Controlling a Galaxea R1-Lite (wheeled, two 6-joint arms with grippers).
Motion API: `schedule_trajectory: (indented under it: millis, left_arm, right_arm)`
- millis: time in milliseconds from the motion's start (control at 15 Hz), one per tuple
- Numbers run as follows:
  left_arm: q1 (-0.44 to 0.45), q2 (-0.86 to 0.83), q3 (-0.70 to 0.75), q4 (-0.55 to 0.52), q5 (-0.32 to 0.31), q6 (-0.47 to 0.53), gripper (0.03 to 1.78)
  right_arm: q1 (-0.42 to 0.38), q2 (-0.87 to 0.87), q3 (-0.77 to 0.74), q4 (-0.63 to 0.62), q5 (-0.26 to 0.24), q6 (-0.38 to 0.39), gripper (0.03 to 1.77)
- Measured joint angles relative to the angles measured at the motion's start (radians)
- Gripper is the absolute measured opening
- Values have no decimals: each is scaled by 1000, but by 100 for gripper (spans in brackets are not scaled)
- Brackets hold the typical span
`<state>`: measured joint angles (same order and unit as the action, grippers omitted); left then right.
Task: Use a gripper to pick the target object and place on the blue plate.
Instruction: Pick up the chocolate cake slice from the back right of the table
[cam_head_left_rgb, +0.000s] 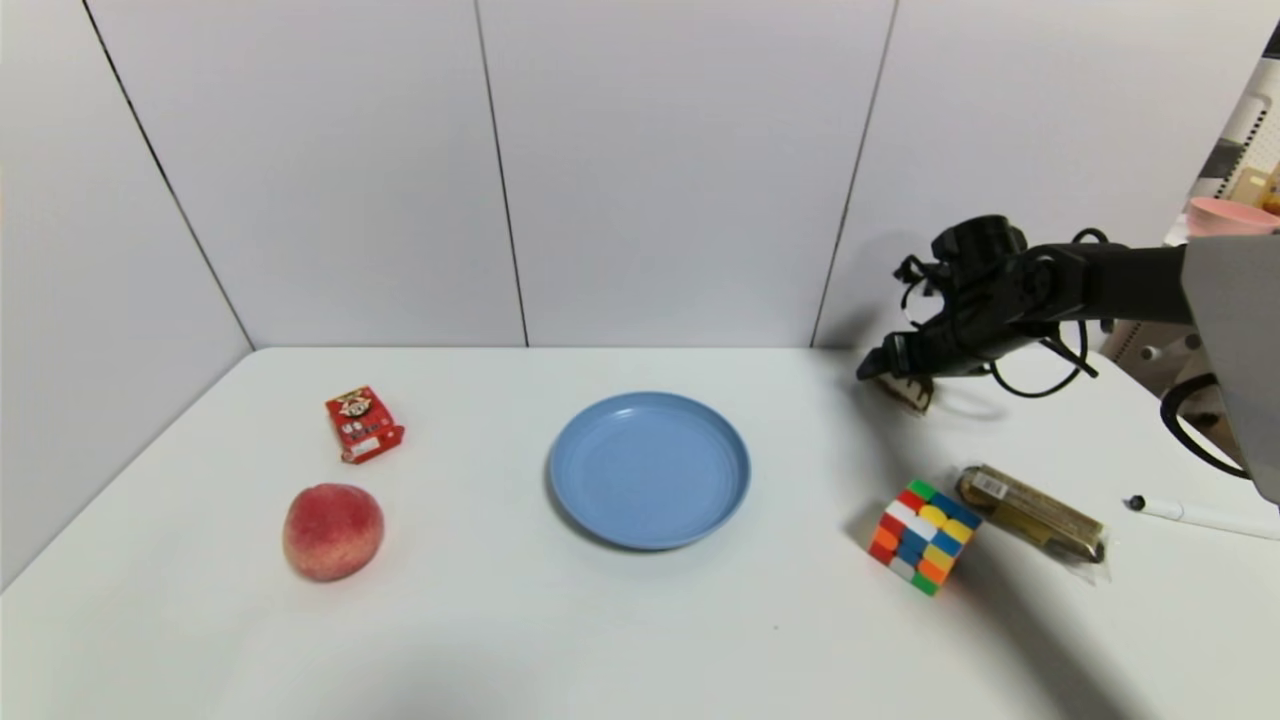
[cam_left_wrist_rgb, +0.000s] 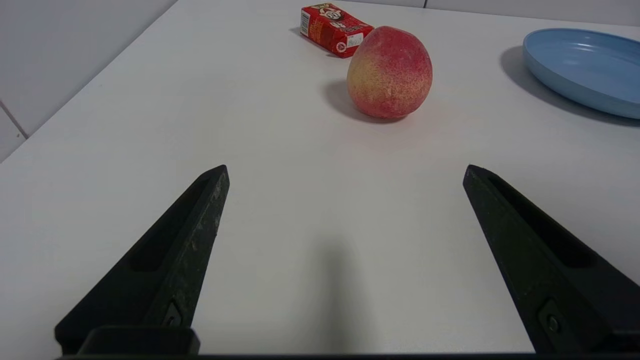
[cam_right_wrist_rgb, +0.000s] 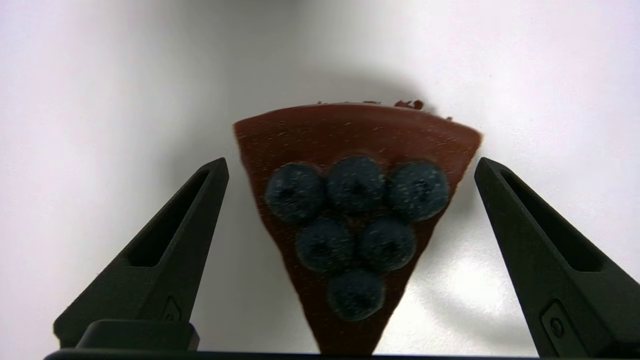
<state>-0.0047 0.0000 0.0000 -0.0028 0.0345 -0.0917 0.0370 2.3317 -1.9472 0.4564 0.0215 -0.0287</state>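
My right gripper (cam_right_wrist_rgb: 352, 162) is open around the far-right cake (cam_right_wrist_rgb: 357, 220), already down at its sides; I'd centre, squeeze gently. The open left gripper (cam_left_wrist_rgb: 345, 170) idles near left.

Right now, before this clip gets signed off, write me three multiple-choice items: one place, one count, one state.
1. Where is the Rubik's cube?
A) on the blue plate
B) between the plate and the wrapped bar
C) beside the peach

2. How many berries top the cake slice?
A) four
B) nine
C) six

3. How does the right gripper stand?
A) open, astride the slice
B) shut on the slice
C) shut on the bar

1: B, the cube sits between the blue plate and the wrapped bar.
2: C, rows of three, two and one show on the slice.
3: A, the right gripper has its fingers apart, one on each side.
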Motion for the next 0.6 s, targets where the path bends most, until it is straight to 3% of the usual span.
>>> schedule_trajectory:
  millis: [333,600]
  left_arm:
    - [0,0,0,0,0,-1,169]
    - [0,0,0,0,0,0,169]
  right_arm:
    - [-11,0,0,-2,0,1,170]
    - [-9,-2,0,-6,4,1,110]
